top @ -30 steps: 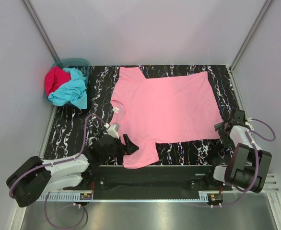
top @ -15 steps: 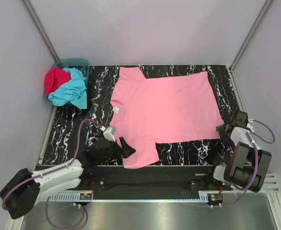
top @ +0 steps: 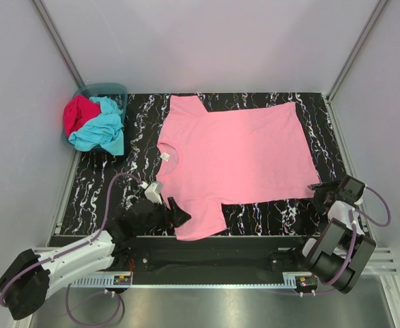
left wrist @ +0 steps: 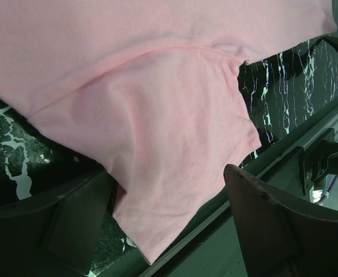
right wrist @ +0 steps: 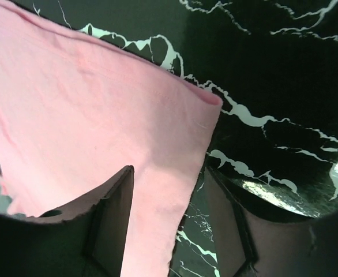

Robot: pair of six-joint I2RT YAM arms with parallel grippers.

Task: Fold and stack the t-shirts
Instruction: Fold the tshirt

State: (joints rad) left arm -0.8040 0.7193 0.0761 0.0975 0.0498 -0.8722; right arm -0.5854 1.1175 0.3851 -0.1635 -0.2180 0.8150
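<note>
The light pink t-shirt [top: 237, 157] lies spread flat on the black marbled table [top: 104, 184], neck label [top: 164, 156] at its left. Its near sleeve [left wrist: 175, 156] lies between the fingers of my open left gripper [top: 177, 212], one finger on each side of it. My right gripper [top: 321, 190] is open at the shirt's near right hem corner [right wrist: 175, 138], fingers straddling the hem edge. The turquoise t-shirt [top: 103, 130] and the crimson t-shirt [top: 77, 113] lie crumpled in the teal basket [top: 110, 89].
The basket stands at the table's far left corner. A metal rail [top: 220, 253] runs along the near edge, close under the near sleeve. Grey walls enclose the table on three sides.
My left gripper has drawn back toward the near edge, staying at the near sleeve. My right gripper has stayed at the shirt's hem corner.
</note>
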